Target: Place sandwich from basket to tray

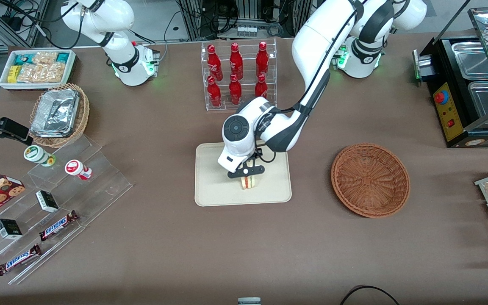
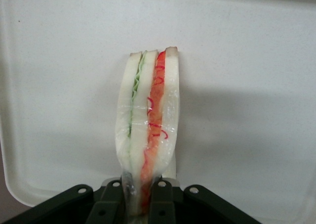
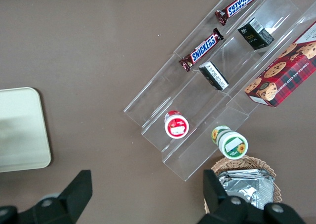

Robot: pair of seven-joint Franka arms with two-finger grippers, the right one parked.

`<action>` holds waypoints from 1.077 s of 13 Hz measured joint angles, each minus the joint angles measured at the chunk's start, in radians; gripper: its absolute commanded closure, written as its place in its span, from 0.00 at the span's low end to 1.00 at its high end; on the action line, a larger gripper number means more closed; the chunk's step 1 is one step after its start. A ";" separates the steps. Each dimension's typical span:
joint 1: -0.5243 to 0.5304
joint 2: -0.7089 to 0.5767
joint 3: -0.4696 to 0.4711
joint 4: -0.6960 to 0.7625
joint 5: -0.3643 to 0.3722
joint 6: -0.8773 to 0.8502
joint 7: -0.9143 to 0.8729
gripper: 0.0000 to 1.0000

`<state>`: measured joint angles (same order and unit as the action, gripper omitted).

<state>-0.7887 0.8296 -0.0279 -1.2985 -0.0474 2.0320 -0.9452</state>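
My black two-finger gripper (image 1: 247, 175) pinches the soft, light, film-wrapped triangular white-bread sandwich (image 2: 148, 130) by one narrow end over the flat cream-beige rectangular tray (image 1: 210, 188), around its middle, so I judge it squashes easily.

We find a robotics lab staged as a snack shop: a brown table (image 1: 151, 237) carries an acrylic rack of red bottles (image 1: 237, 74), tiered candy-bar display steps (image 1: 64, 203), apparently a food warmer (image 1: 468, 84); cabling (image 1: 223, 17) above.
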 measured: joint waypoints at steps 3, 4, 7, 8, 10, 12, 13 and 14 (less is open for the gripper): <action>0.000 0.001 0.001 0.001 0.000 0.021 -0.008 0.00; 0.000 0.002 0.001 0.001 0.000 0.046 -0.008 0.00; 0.000 0.000 0.003 0.010 0.000 0.066 -0.008 0.00; 0.000 -0.003 0.004 0.016 0.000 0.059 -0.008 0.00; 0.000 -0.018 0.005 0.028 0.000 0.028 -0.008 0.00; 0.000 -0.046 0.005 0.032 0.000 -0.015 -0.008 0.00; 0.000 -0.063 0.005 0.033 0.000 -0.029 -0.009 0.00; 0.000 -0.080 0.006 0.033 0.000 -0.034 -0.011 0.00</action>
<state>-0.7887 0.7496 -0.0216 -1.2654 -0.0474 1.9977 -0.9563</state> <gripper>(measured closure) 0.000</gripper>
